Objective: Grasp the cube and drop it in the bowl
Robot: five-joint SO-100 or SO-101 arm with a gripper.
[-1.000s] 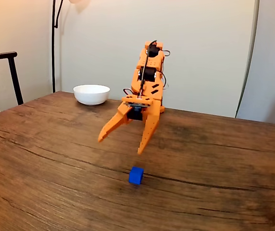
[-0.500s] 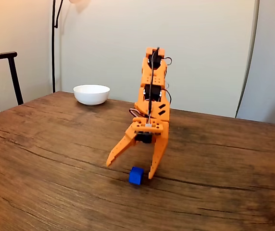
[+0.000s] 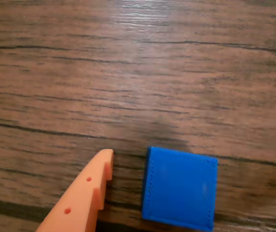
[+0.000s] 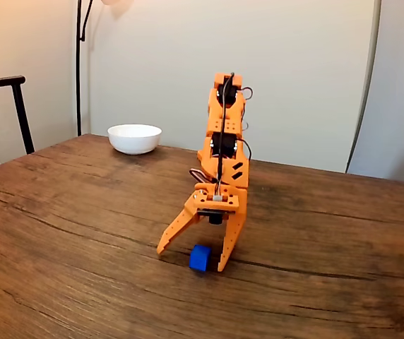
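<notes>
Claw spread wide, tips down at desk either side of blue cube, w/ gap, not gripping. White bowl far back left in fixed view.

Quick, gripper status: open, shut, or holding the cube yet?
Gripper: open, jaws spread down at the table on either side of the blue cube, not closed on it, holding nothing.

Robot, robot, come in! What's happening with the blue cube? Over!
Gripper open, down at the table, fingers either side of the cube. Cube not gripped yet. Bowl far back, path clear.
</notes>
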